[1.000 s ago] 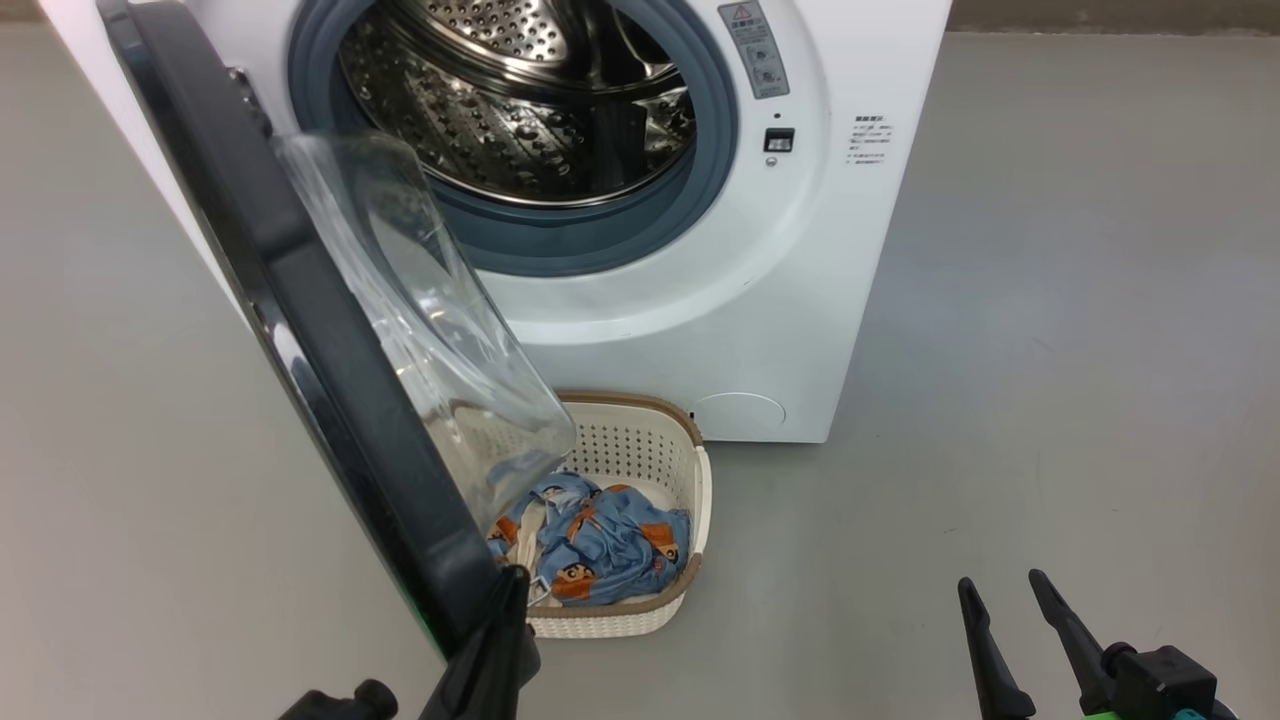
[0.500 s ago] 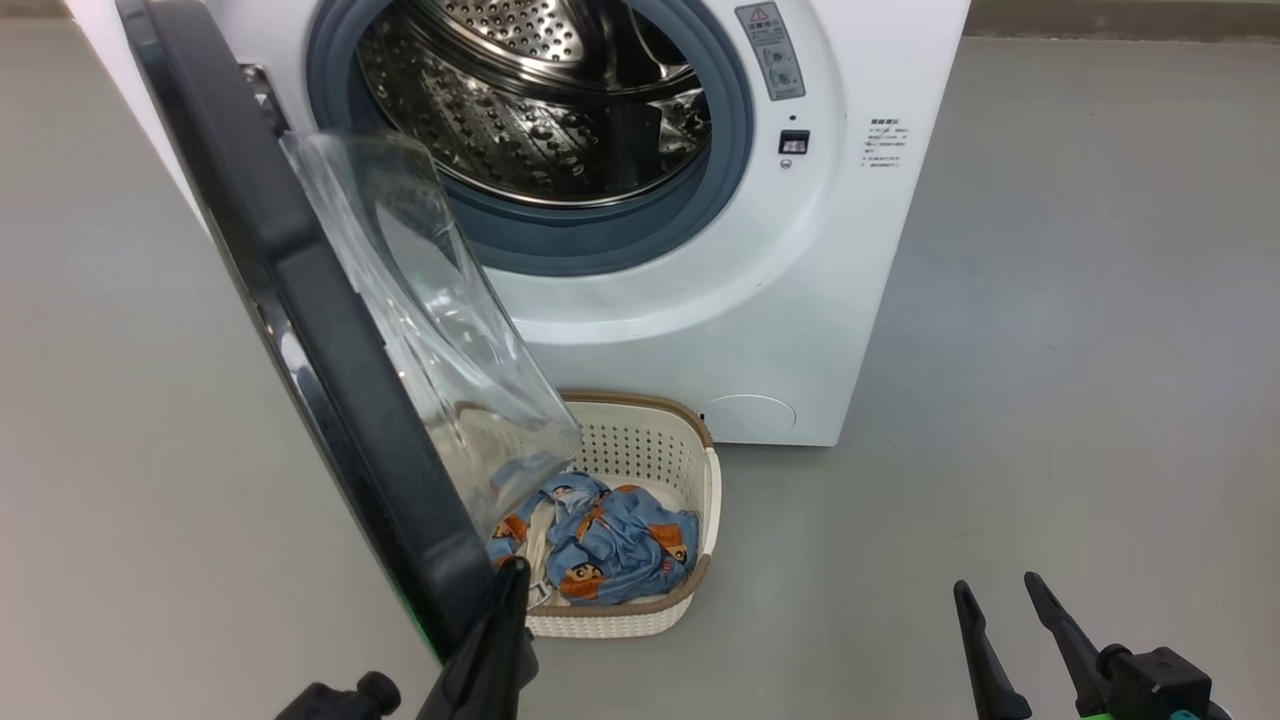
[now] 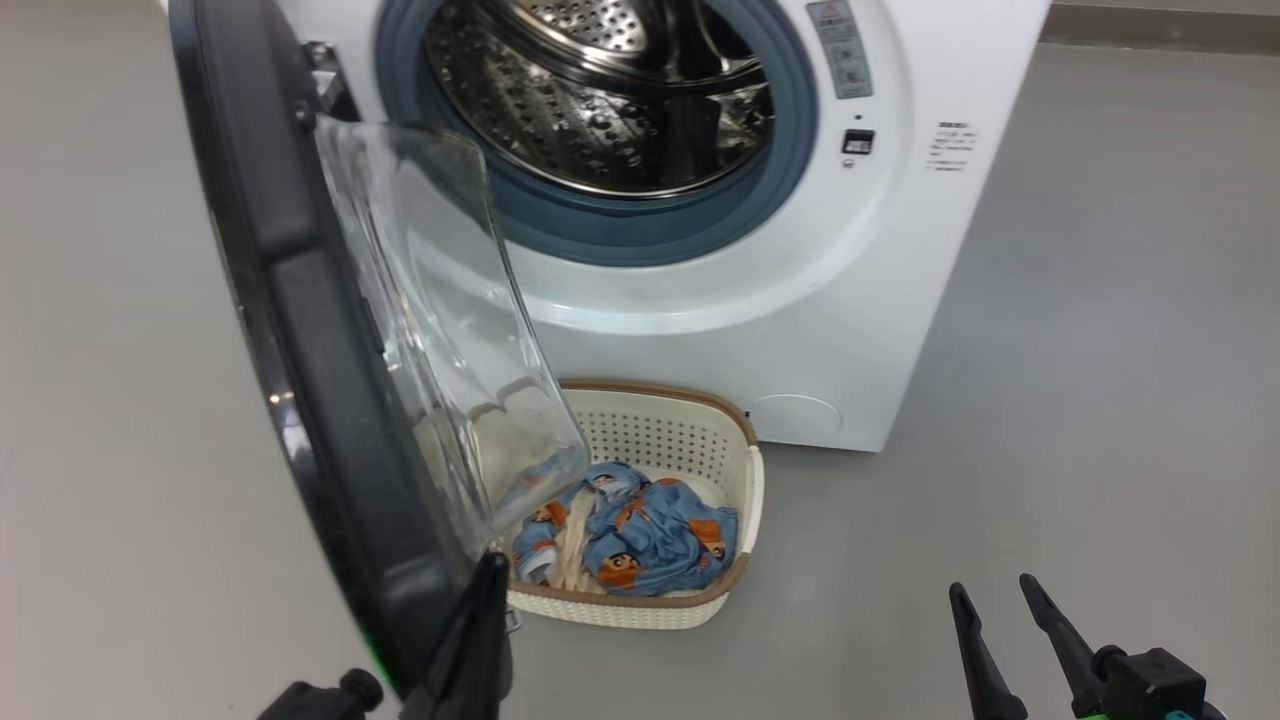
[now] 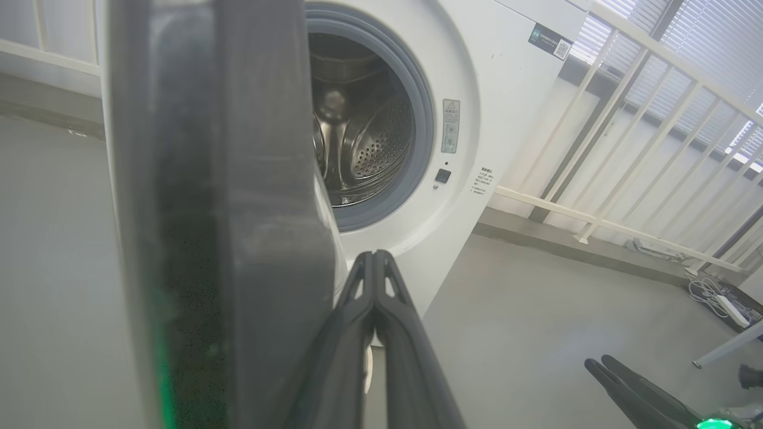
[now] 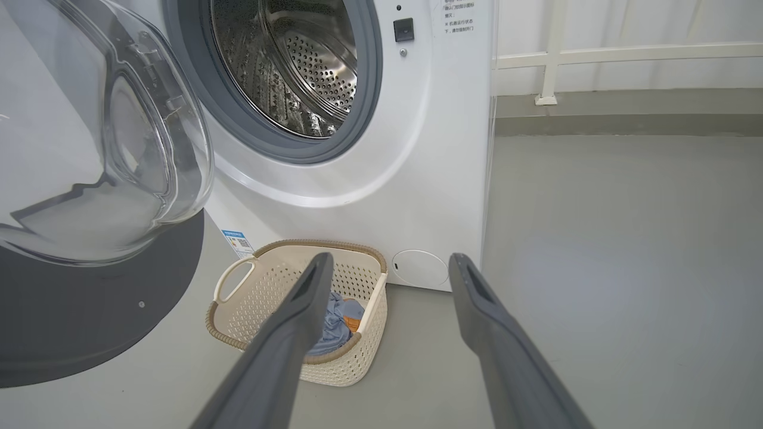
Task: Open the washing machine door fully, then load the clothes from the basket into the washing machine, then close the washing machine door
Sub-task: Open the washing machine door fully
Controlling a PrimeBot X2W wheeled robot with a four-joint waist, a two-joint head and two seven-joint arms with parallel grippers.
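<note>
The white washing machine (image 3: 800,330) stands with its steel drum (image 3: 600,110) exposed. Its door (image 3: 300,300), black-rimmed with a bulging clear window (image 3: 440,300), is swung wide open to the left. Just in front, the cream basket (image 3: 660,388) sits on the floor (image 3: 1100,350), partly under the door, holding the bundled blue cartoon-print clothes (image 3: 650,540).

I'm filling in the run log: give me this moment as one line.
washing machine door: open | left gripper: shut, beside door rim | right gripper: open, empty | clothes: in basket
</note>
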